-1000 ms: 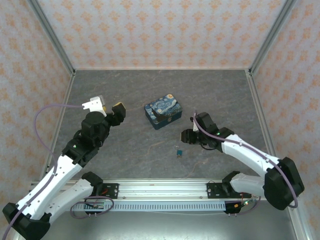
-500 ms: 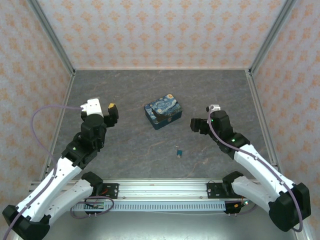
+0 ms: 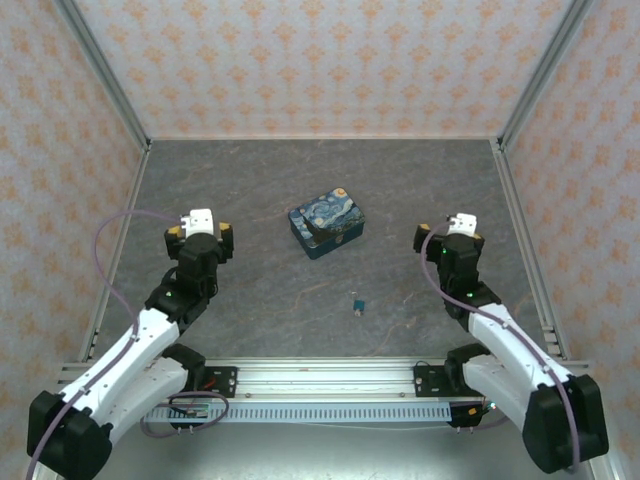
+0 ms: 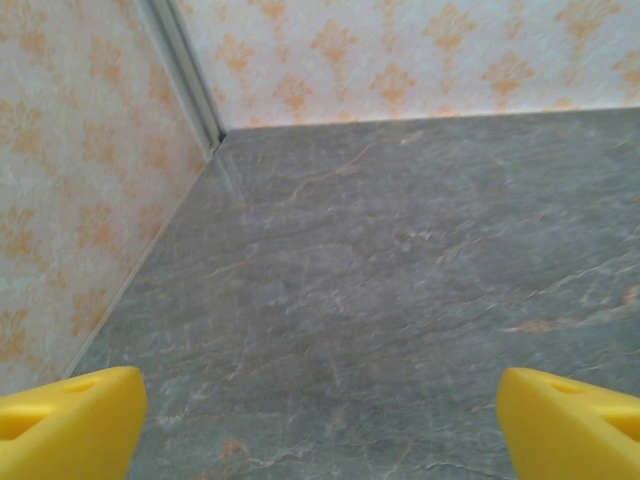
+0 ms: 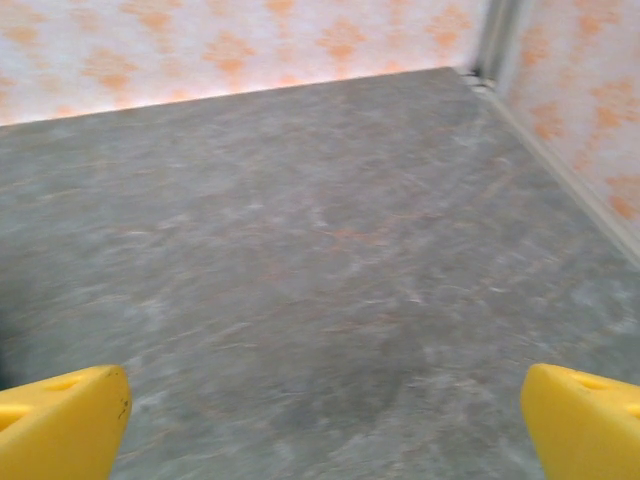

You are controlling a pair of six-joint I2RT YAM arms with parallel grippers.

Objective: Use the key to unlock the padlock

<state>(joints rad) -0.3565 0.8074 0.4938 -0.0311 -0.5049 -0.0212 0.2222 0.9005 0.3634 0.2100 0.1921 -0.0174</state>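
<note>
The padlock (image 3: pixel 357 304) lies on the grey worktop (image 3: pixel 250 170), near the front and about midway between the two arms, apart from both. From the top camera it is only a small blue speck with a dark end, too small to make out any detail of its shackle or keyway. Behind it, well apart, sits a dark-blue box (image 3: pixel 326 222) with a swirling print, turned at an angle.

The left tool (image 3: pixel 200 232) hovers over the left part of the worktop, and its wrist camera shows the yellow fingers (image 4: pixel 65 420) spread wide at the bottom corners, cut off by the frame, with bare stone-patterned surface between them. The right tool (image 3: pixel 450 238) is over the right part. Its fingers (image 5: pixel 60 420) are likewise far apart and cropped, holding nothing, and its wrist picture is slightly blurred.
</note>
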